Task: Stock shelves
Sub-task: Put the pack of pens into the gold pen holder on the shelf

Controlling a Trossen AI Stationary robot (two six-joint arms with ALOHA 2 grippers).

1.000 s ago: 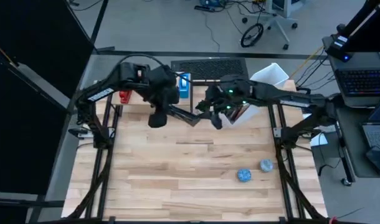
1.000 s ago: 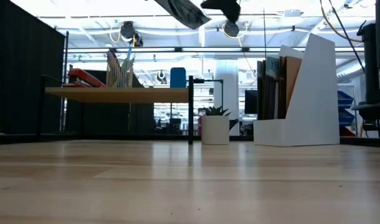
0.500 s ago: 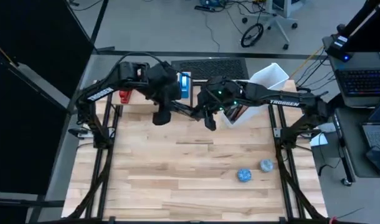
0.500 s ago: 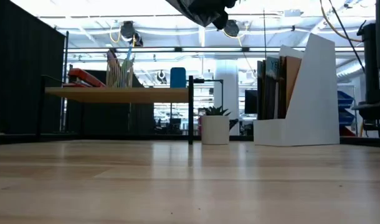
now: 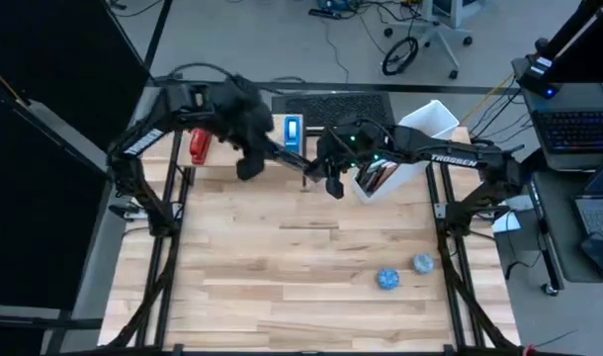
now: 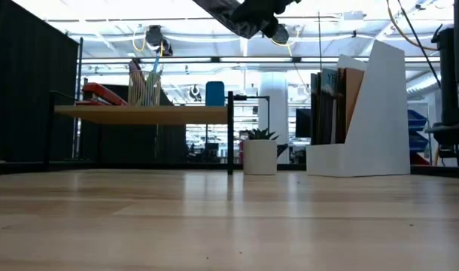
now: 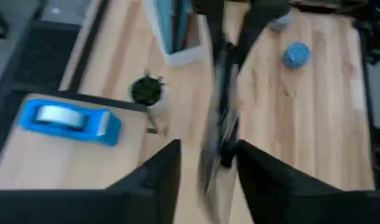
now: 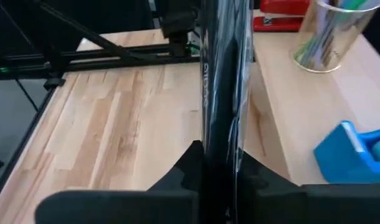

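Observation:
A thin dark glossy folder hangs high over the table's far middle and shows edge-on in the right wrist view. My right gripper is shut on it. My left gripper is open at the folder's other end, one finger on each side with gaps showing. The plank shelf carries a red stapler, a clear pen cup and a blue tape dispenser. The white file holder stands at the far right with books in it. My right gripper pinches the folder's two flat faces between its two fingers. The folder stands on edge in the hold and reaches away from the fingers toward the shelf. It is lifted clear of the table and shelf.
A small potted plant stands between the shelf's leg and the file holder. Two small balls, one blue and one grey, lie near the table's right front. Bare tabletop fills the near half.
My left arm has drawn back toward the table's far left corner, and its gripper has moved toward the far edge. The folder's left end has swung toward the far edge with it. My right gripper has shifted a little left, keeping the folder raised.

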